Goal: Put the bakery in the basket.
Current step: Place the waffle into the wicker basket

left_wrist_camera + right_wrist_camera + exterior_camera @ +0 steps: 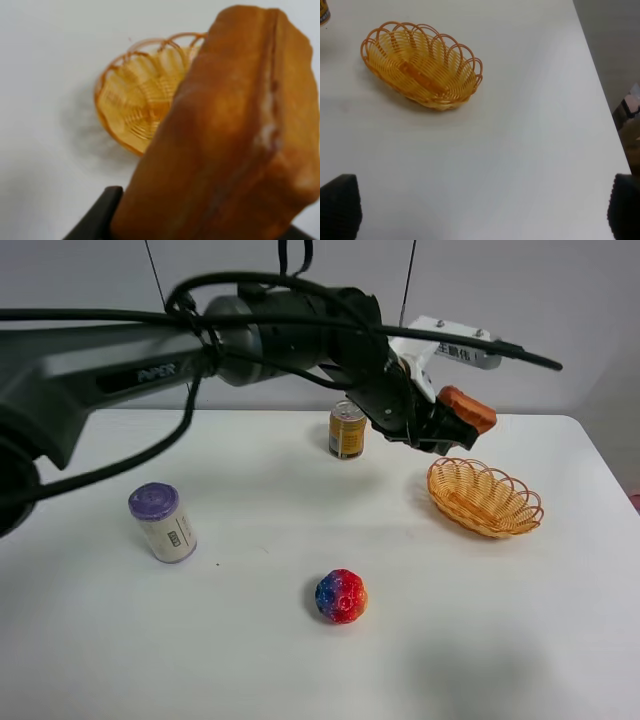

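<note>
Left gripper (452, 421) is clamped on the bakery (467, 408), held up off the surface with the wedge sticking out past the fingertips (it fills most of the left wrist view). Below those jaws and slightly to one side is the basket (485, 498), not touching the bakery. Right gripper (482, 210) has its jaws spread wide, with the basket ahead of them. Surface is a plain white table (250, 660), pale wall behind. Counts: one bakery, one basket, one yellow can (347, 429) near the left jaws, one purple-lidded canister (162, 523), one multicolour ball (341, 596); the last two are well apart from the jaws.
</note>
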Controlling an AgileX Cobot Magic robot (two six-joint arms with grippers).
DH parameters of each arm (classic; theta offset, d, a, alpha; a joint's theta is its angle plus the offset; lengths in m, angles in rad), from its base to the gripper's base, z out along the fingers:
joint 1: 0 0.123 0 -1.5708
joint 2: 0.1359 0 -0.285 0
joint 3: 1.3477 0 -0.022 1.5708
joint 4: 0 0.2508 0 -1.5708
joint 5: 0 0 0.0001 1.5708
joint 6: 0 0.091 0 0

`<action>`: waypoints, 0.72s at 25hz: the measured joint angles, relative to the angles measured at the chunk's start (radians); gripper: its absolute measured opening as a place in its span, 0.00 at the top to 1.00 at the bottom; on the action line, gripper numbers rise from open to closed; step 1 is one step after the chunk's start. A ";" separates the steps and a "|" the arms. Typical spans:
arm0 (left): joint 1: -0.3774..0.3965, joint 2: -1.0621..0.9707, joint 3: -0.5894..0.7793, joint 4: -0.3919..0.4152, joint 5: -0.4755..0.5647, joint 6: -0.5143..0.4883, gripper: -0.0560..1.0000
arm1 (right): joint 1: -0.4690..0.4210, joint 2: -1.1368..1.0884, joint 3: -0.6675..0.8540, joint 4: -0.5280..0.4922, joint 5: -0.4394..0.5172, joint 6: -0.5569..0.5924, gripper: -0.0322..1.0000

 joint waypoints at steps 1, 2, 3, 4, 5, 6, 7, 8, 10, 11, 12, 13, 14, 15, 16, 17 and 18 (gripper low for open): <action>-0.001 0.024 -0.018 -0.006 0.003 0.000 0.55 | 0.000 0.000 0.000 0.000 0.000 0.000 0.01; -0.003 0.059 -0.040 -0.014 0.002 0.000 0.55 | 0.000 0.000 0.000 0.000 0.000 0.000 0.01; -0.005 0.082 -0.063 -0.027 0.002 0.000 0.55 | 0.000 0.000 0.000 0.000 0.000 0.000 0.01; -0.005 0.109 -0.087 -0.040 -0.001 0.000 0.55 | 0.000 0.000 0.000 0.000 0.000 0.000 0.01; -0.005 0.134 -0.112 -0.058 -0.009 0.000 0.55 | 0.000 0.000 0.000 0.000 0.000 0.000 0.01; -0.005 0.158 -0.133 -0.081 -0.017 0.000 0.55 | 0.000 0.000 0.000 0.000 0.000 0.000 0.01; -0.005 0.175 -0.156 -0.109 -0.032 0.000 0.55 | 0.000 0.000 0.000 0.000 0.000 0.000 0.01; -0.005 0.194 -0.180 -0.134 -0.047 0.000 0.55 | 0.000 0.000 0.000 0.000 0.000 0.000 0.01; -0.005 0.224 -0.220 -0.194 -0.082 0.000 0.55 | 0.000 0.000 0.000 0.000 0.000 0.000 0.01; -0.005 0.236 -0.237 -0.218 -0.096 0.000 0.55 | 0.000 0.000 0.000 0.000 0.000 0.000 0.01; -0.005 0.247 -0.249 -0.247 -0.113 0.000 0.55 | 0.000 0.000 0.000 0.000 0.000 0.000 0.01; -0.005 0.255 -0.255 -0.277 -0.132 0.000 0.55 | 0.000 0.000 0.000 0.000 0.000 0.000 0.01; -0.005 0.263 -0.260 -0.304 -0.149 0.000 0.55 | 0.000 0.000 0.000 0.000 0.000 0.000 0.01; -0.005 0.270 -0.261 -0.326 -0.162 0.000 0.55 | 0.000 0.000 0.000 0.000 0.000 0.000 0.01; -0.005 0.281 -0.261 -0.349 -0.172 0.000 0.55 | 0.000 0.000 0.000 0.000 0.000 0.000 0.01; -0.005 0.290 -0.261 -0.368 -0.176 0.000 0.55 | 0.000 0.000 0.000 0.000 0.000 0.000 0.01; -0.005 0.302 -0.261 -0.385 -0.180 0.000 0.55 | 0.000 0.000 0.000 0.000 0.000 0.000 0.01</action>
